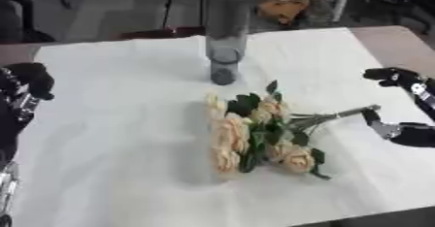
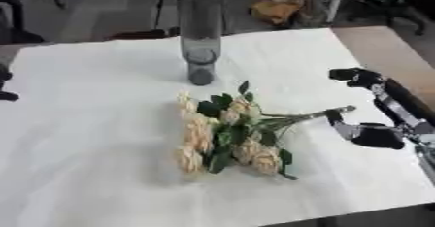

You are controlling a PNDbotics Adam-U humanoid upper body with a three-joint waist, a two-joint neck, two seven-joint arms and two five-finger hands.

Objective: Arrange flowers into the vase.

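The flowers (image 1: 259, 134) lie mid-frame on the table (image 1: 119, 138), stems pointing right, below the upright vase (image 1: 224, 37). The right hand (image 2: 374, 129), fingers spread, brackets the stem ends without gripping; it should close low on the stems. The left hand (image 1: 30, 83) rests curled, empty, at the left edge.

cream bouquet (image 1: 255, 134) lies before upright grey vase (image 1: 225, 37).

Soft, blurry pictures under bright even light; faint shadows, dim background.
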